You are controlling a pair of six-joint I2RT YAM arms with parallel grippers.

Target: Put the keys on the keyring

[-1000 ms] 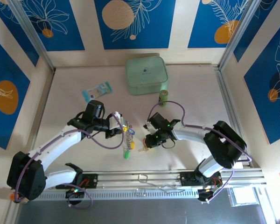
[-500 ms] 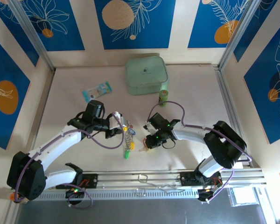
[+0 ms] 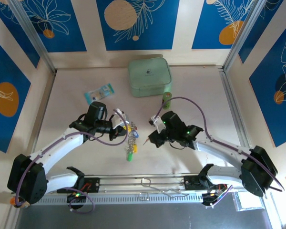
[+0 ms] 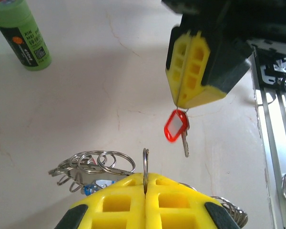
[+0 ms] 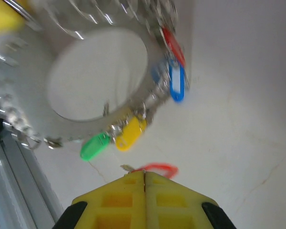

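My left gripper (image 3: 123,125) (image 4: 145,177) is shut on the rim of the silvery keyring (image 4: 145,161) (image 5: 93,71), holding it up off the table. Several keys with blue (image 5: 176,83), yellow (image 5: 128,133) and green (image 5: 94,145) heads hang from the ring (image 3: 130,151). To its right, my right gripper (image 3: 149,139) (image 5: 144,174) (image 4: 181,102) is shut on the small ring of a red-headed key (image 4: 176,126) (image 5: 157,169). That key dangles below its fingers, a short gap from the keyring.
A mint-green square case (image 3: 149,76) sits at the back. A green bottle (image 3: 167,99) (image 4: 24,36) stands just in front of it. A small packet (image 3: 98,93) lies at the back left. The metal rail (image 4: 271,119) runs along the table's near edge.
My right gripper has shut on the red key and lifted it off the table, moving away from the near edge as the arm stretched out. The left gripper with the keyring has barely shifted.
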